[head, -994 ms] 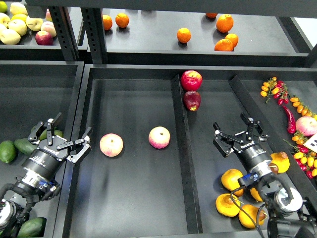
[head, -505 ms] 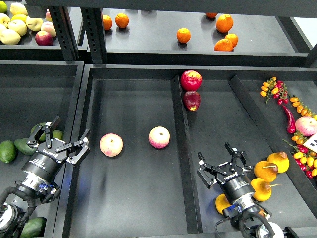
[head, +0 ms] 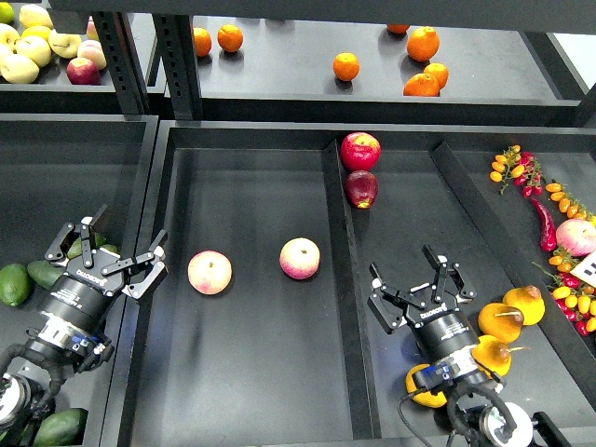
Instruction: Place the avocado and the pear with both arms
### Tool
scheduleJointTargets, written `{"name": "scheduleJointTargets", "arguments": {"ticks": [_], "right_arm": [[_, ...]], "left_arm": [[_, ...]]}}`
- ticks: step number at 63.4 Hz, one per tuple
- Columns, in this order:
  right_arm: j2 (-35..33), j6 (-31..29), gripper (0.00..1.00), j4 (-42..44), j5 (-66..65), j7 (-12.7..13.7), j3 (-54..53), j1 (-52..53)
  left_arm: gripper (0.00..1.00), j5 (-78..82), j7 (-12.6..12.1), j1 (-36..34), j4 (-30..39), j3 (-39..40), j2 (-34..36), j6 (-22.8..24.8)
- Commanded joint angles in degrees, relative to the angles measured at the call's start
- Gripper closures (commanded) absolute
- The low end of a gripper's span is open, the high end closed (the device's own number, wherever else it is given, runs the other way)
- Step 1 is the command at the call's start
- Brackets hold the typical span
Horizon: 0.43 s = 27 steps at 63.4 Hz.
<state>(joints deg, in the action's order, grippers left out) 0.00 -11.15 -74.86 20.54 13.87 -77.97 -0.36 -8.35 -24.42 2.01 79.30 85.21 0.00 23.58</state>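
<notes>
Both my pincers hang spread and empty
My left pincer (head: 105, 256) hovers near the avocado (head: 44, 274); my right pincer (head: 416, 291) beside the pear (head: 499, 321)

The left arm (head: 70, 312) is covering most of an avocado (head: 82, 250), and the right arm (head: 456, 349) is partly hiding two pears (head: 491, 354) behind it.
</notes>
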Motion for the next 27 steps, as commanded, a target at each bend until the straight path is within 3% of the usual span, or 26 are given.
{"name": "scheduleJointTargets", "arguments": {"ticks": [1,27], "right_arm": [[0.0,0.2,0.0,-0.1,0.2,0.1,-0.2,0.0],[0.0,0.2,0.0,-0.4,0.2,0.3,-0.1,0.0]], "left_arm": [[0.01,0.0,0.1,1.9,0.1,-0.7,0.0,0.4],[0.01,0.0,0.7,2.3,0.1,-1.4,0.0,0.7]]}}
